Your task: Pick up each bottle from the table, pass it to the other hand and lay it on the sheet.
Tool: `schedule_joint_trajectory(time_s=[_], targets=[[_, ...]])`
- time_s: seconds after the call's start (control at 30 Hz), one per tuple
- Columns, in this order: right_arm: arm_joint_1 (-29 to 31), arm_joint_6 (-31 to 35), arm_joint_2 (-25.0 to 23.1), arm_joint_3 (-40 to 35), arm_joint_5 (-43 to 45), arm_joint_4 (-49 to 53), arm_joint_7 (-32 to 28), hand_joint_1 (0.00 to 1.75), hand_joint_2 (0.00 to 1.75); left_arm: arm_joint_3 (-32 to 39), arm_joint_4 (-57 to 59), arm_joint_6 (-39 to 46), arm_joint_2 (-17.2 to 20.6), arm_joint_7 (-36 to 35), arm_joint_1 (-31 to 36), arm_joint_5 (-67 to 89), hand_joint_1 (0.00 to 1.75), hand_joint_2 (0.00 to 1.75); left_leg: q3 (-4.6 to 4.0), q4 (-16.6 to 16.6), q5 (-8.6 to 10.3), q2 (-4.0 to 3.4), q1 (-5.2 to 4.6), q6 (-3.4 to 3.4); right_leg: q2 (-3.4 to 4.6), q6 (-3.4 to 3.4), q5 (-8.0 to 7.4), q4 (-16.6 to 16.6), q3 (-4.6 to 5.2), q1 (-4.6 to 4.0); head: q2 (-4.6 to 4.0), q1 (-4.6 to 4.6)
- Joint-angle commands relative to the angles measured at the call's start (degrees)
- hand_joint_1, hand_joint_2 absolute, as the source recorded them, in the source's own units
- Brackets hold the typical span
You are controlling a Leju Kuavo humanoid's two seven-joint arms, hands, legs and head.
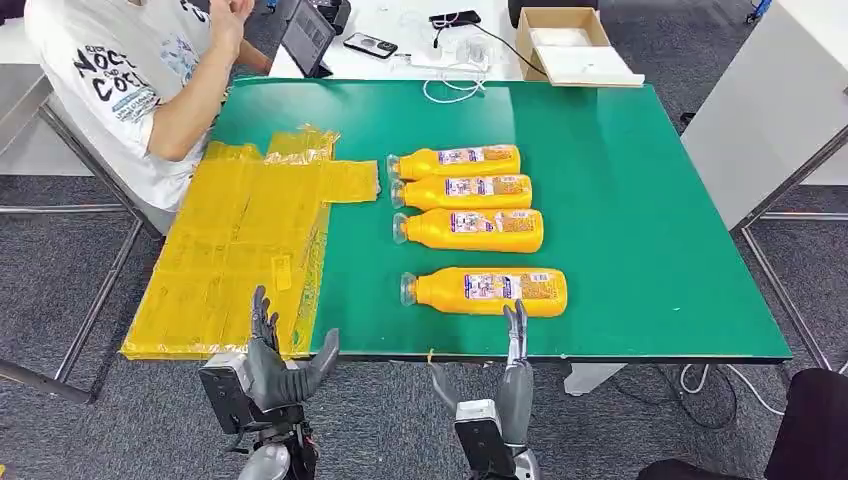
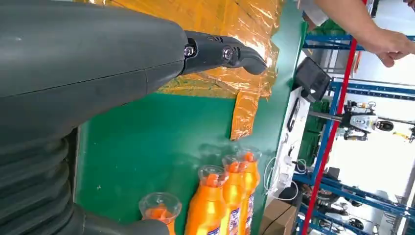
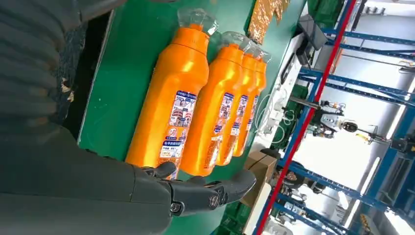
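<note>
Four orange bottles are laid on their sides on the green table [image 1: 640, 200], their long axes running left to right with the clear caps turned toward the yellow sheet [image 1: 240, 250]. The nearest bottle [image 1: 487, 291] is set apart from the other three bottles [image 1: 465, 195] and lies just beyond the right hand [image 1: 515, 345], which is raised at the near table edge with fingers extended and nothing held. The left hand [image 1: 280, 365] is likewise empty and spread, placed by the sheet's near corner. The right hand is judged the closer one for the first pick. Bare table is left to the right of the bottles, and a seated person [image 1: 140, 80] is close to the sheet's far side.
</note>
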State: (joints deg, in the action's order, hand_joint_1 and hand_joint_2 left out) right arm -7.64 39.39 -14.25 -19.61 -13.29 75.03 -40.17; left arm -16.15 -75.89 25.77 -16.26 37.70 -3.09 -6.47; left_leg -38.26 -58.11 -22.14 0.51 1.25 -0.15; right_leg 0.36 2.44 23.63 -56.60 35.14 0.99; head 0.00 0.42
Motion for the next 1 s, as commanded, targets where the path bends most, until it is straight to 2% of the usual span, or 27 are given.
schedule_joint_trajectory(time_s=[0.03,0.1,0.13,0.17,0.2,0.27,0.33,0.47,0.57,0.7,0.9,1.0], targets=[[2.1,0.6,0.5,2.0,-8.8,-2.8,0.3,0.0,1.75,-1.9,4.1,-0.1,0.4,0.0,1.2,1.4,0.0,1.75,0.43,0.1,-0.15,-0.05,-0.04,0.08,-0.02,-0.1,0.13,0.1,-0.42,0.0,0.0,0.0],[3.4,0.6,1.4,4.4,-14.8,-2.5,1.9,0.0,1.75,-0.8,5.3,0.0,0.5,0.1,2.5,2.8,0.0,1.75,0.22,0.1,-0.04,-0.01,-0.04,0.06,-0.04,-0.06,0.05,0.1,-0.22,0.01,0.0,0.0],[3.7,0.6,1.5,5.7,-15.5,-1.2,1.2,0.0,1.75,-0.3,5.3,-0.1,0.5,0.4,2.9,3.2,0.0,1.75,0.4,0.1,-0.11,-0.03,-0.05,0.09,-0.05,-0.1,0.1,0.1,-0.4,0.01,0.0,0.0],[4.2,0.6,2.5,5.2,-15.0,-0.8,2.0,0.0,1.75,0.3,5.3,-0.5,0.2,0.4,3.0,3.7,0.0,1.75,0.28,0.1,-0.05,-0.01,-0.06,0.07,-0.05,-0.07,0.06,0.1,-0.28,0.03,0.0,0.0],[4.1,0.6,1.6,7.8,-17.1,0.6,1.5,0.0,1.75,0.7,5.1,-0.8,0.1,0.4,3.2,4.2,0.0,1.75,0.23,0.1,-0.04,-0.01,-0.04,0.06,-0.04,-0.06,0.03,0.1,-0.22,0.01,0.0,0.0],[5.7,0.3,2.8,8.4,-15.2,1.7,3.3,0.0,1.75,1.1,4.8,-1.5,0.0,0.5,3.8,5.0,0.0,1.75,0.24,0.0,-0.04,0.04,-0.04,0.08,-0.1,-0.06,0.06,0.1,-0.24,0.01,0.0,0.0],[8.3,-3.4,4.7,10.3,-10.9,1.6,7.1,0.0,1.75,1.5,4.6,-2.2,-0.2,0.6,5.0,5.9,0.0,1.75,0.32,0.0,-0.06,0.03,-0.07,0.11,-0.1,-0.07,0.08,0.0,-0.32,0.03,0.0,0.0],[12.3,-5.9,6.7,14.4,-9.6,-1.0,8.5,0.0,1.75,2.2,6.9,-3.3,-0.9,0.2,7.5,6.7,0.0,1.75,0.27,0.0,0.01,0.06,-0.06,0.11,-0.12,-0.03,0.0,0.1,-0.28,0.03,0.0,0.0],[16.0,-11.3,9.8,14.6,-13.9,-6.8,15.5,0.0,1.75,2.6,7.9,-4.4,-1.1,0.2,7.8,6.9,0.0,1.75,0.36,0.1,0.01,0.01,-0.08,0.12,-0.08,-0.03,-0.02,0.1,-0.37,0.05,0.0,0.0],[16.4,-12.0,10.3,14.9,-14.7,-8.1,15.9,0.0,1.75,2.8,7.8,-4.6,-0.9,0.2,7.6,7.0,0.0,1.75,0.35,0.1,0.01,0.01,-0.04,0.09,-0.05,-0.01,-0.04,0.1,-0.36,0.01,0.0,0.0],[19.1,-18.7,13.5,13.0,-20.8,-13.4,23.3,0.0,1.75,4.0,8.9,-8.4,-0.9,-2.4,7.7,6.0,0.0,1.75,0.52,0.1,-0.06,-0.08,-0.06,0.12,0.02,-0.03,0.0,0.1,-0.52,0.01,0.0,-0.02],[20.9,-20.6,14.0,12.0,-21.6,-15.5,24.3,0.0,1.75,4.3,9.3,-8.7,-1.0,-2.4,7.9,6.0,0.0,1.75,0.5,0.1,-0.06,-0.08,-0.08,0.12,0.01,-0.03,0.01,0.1,-0.5,0.03,0.0,-0.02]])
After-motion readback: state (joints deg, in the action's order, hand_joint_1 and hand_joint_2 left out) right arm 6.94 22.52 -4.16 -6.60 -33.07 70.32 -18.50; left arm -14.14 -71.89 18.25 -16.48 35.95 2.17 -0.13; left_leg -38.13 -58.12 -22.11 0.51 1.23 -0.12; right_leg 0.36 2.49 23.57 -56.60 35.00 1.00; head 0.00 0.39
